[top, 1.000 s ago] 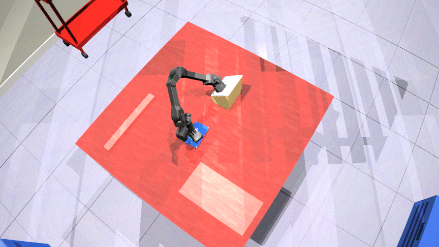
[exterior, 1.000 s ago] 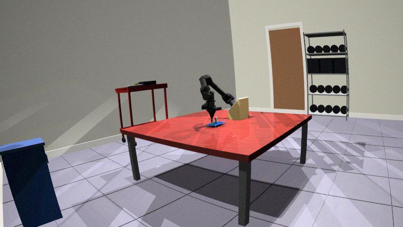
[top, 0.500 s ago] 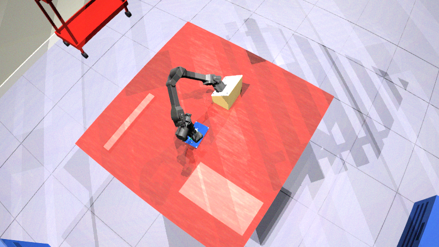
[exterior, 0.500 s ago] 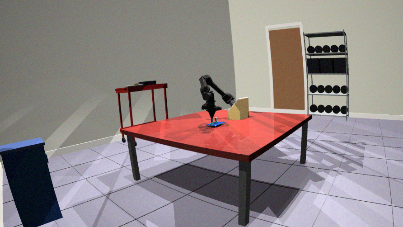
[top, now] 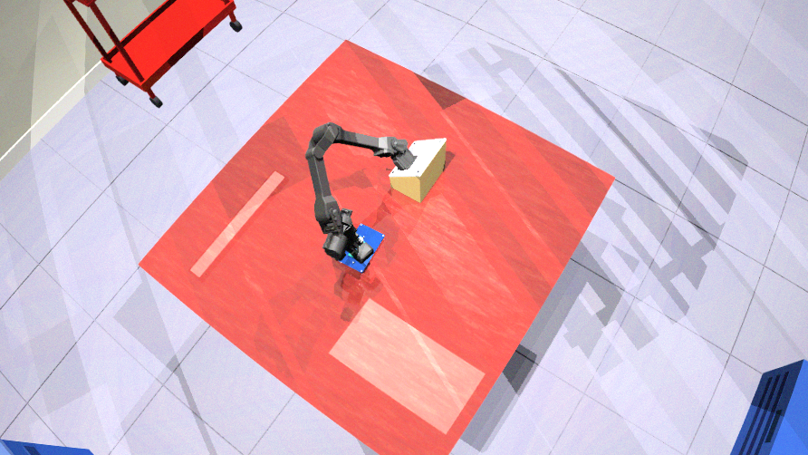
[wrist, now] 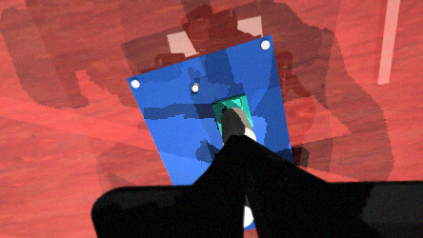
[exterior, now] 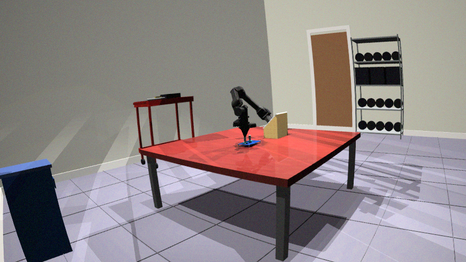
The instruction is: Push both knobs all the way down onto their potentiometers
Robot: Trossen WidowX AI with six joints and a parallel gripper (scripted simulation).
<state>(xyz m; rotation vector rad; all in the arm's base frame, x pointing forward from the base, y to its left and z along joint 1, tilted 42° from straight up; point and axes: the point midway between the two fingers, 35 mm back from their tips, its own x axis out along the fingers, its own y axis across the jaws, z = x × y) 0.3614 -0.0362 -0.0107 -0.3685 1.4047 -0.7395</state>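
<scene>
The blue circuit board [top: 373, 233] [exterior: 256, 142] [wrist: 173, 143] stands on short legs on the red table. My gripper [exterior: 244, 135] [wrist: 237, 143] is shut and empty, pointing down over the board. Its closed tips are at the top of one grey knob [exterior: 244, 139] [wrist: 232, 126], in contact or very near. That knob stands over a teal potentiometer [wrist: 236, 101]; its seating gap cannot be made out. A second knob [exterior: 249, 137] stands upright beside it in the exterior view. The second knob is hidden behind the fingers in the wrist view.
The arm's base sits on a tan wedge block [top: 419, 185] [exterior: 281, 126] with a white sloping top. The red table [top: 508, 169] [exterior: 310, 143] carries a pale strip [top: 237, 224] and a pale rectangle [top: 407, 362]. A red cart [top: 175, 36] [exterior: 163, 101] stands beyond its edge.
</scene>
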